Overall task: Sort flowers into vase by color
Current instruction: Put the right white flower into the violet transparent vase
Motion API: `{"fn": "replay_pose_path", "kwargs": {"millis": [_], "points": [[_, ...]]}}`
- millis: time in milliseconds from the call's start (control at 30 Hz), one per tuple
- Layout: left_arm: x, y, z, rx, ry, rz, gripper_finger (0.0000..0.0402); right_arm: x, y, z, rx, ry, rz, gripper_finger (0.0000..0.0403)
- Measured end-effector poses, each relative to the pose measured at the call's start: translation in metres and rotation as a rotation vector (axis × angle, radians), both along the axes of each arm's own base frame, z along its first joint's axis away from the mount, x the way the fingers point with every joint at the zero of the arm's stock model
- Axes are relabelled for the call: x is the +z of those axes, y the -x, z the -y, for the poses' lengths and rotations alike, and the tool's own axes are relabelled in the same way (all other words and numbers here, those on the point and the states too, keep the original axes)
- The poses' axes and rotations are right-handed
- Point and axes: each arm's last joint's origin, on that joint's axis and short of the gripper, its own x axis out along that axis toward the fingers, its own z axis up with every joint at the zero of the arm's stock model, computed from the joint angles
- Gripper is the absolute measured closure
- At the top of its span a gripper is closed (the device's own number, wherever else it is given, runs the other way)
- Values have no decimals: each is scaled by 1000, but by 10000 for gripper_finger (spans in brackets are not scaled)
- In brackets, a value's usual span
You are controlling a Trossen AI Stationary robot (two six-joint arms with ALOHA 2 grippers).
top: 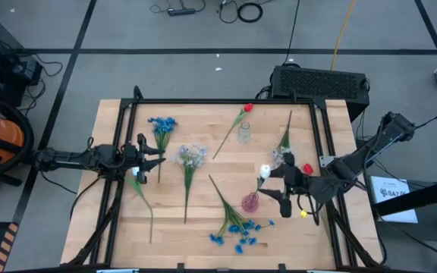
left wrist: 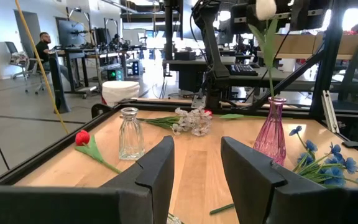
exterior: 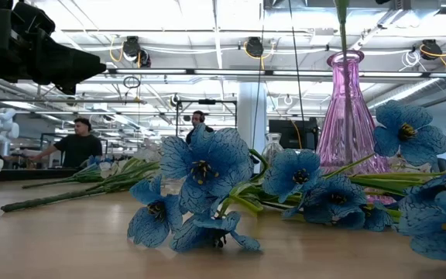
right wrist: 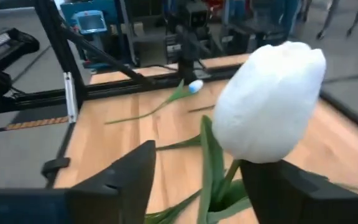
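A pink vase (top: 249,202) (left wrist: 271,132) (exterior: 348,116) stands on its base at the table's right-near part. A white tulip (right wrist: 269,102) (top: 265,172) (left wrist: 265,7) stands in it, stem down in the neck. My right gripper (right wrist: 197,180) (top: 278,188) is open, level with the tulip's head, one finger on either side of the stem. My left gripper (left wrist: 196,167) (top: 149,158) is open and holds nothing, at the table's left. A clear vase (top: 244,133) (left wrist: 128,132) stands toward the far edge. Another white tulip (top: 136,176) (right wrist: 195,86) lies by my left gripper.
Lying flat on the table are two red tulips (top: 247,108) (left wrist: 82,137), two blue clusters (top: 161,123) (top: 237,231) (exterior: 200,182) and two lavender-white clusters (top: 190,155) (top: 282,156) (left wrist: 191,118). A black frame (top: 203,101) rims the table. People sit in the room beyond (exterior: 76,143).
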Motion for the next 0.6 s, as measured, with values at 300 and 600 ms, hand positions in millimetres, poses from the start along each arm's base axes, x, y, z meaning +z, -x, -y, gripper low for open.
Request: {"fn": "replay_pose_path", "kwargs": {"millis": [300, 600], "points": [[0, 0, 0, 0, 0, 0, 263, -11, -2, -3, 124, -34, -113, 144], [0, 0, 0, 0, 0, 0, 263, 18, 7, 10, 95, 60, -246, 156]]}}
